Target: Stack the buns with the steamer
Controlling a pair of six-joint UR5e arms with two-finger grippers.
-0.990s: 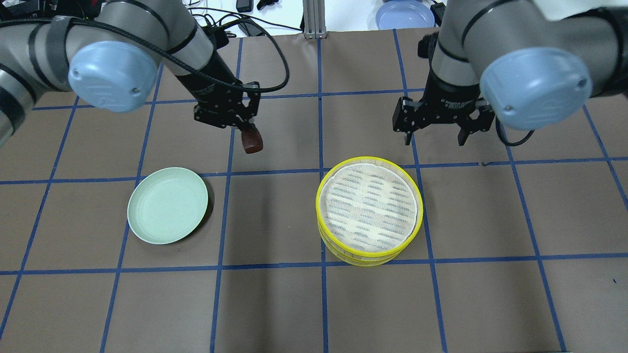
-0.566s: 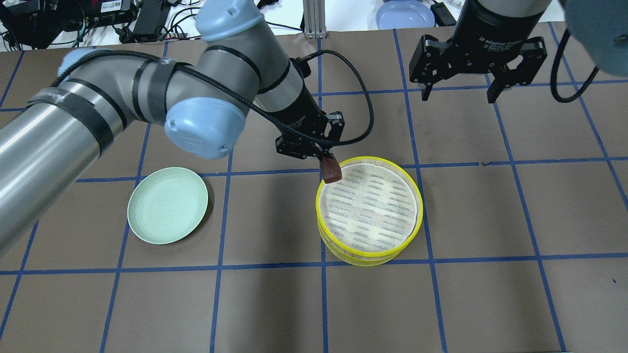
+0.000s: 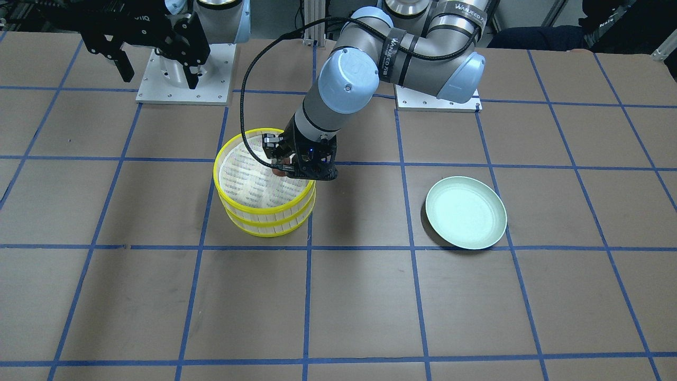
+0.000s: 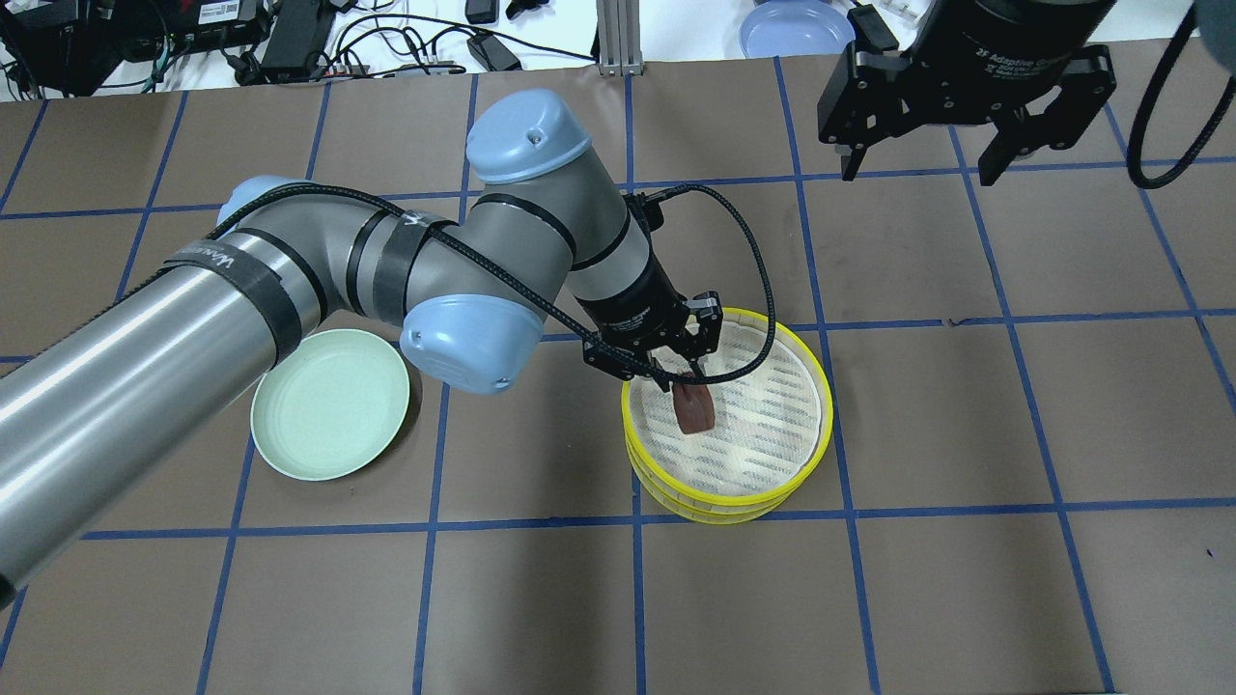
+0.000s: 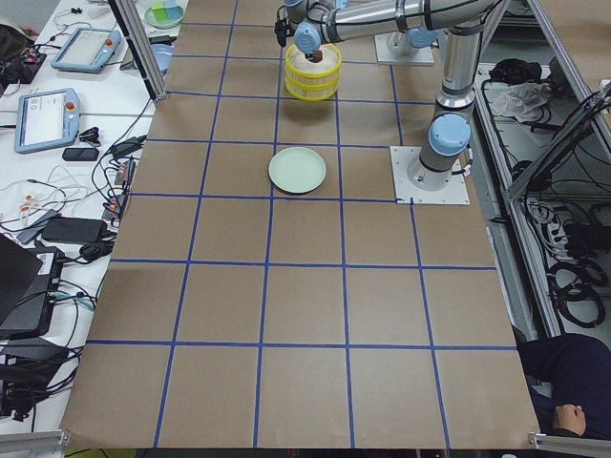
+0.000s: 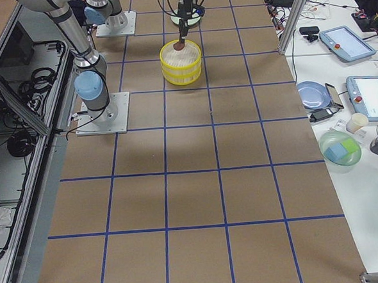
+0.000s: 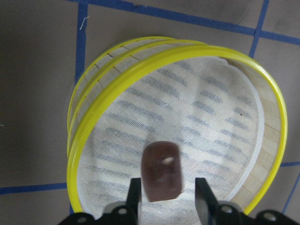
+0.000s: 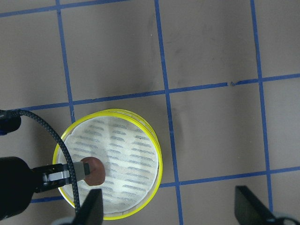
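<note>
The two yellow-rimmed steamer trays (image 4: 827, 405) stand stacked right of the table's middle, left of it in the front view (image 3: 216, 170). My left gripper (image 4: 682, 375) is low over the top tray's left part. The dark reddish-brown bun (image 4: 693, 410) is above the white slatted floor, still at its fingertips. In the left wrist view the bun (image 7: 161, 171) sits between the fingers (image 7: 202, 197) with a narrow gap beside it, so the jaws are slightly apart. My right gripper (image 4: 919, 172) is open and empty, high at the far right. The cream-white bun is out of view.
A pale green plate (image 4: 328, 405) lies empty left of the steamer, partly under my left arm's elbow. A blue plate (image 4: 797, 29) and cables sit beyond the table's far edge. Brown table with blue grid lines stretches in front.
My left gripper has carried the brown bun rightward from over bare table to the steamer's rim, then down over the top tray. My right gripper has pulled back and up.
</note>
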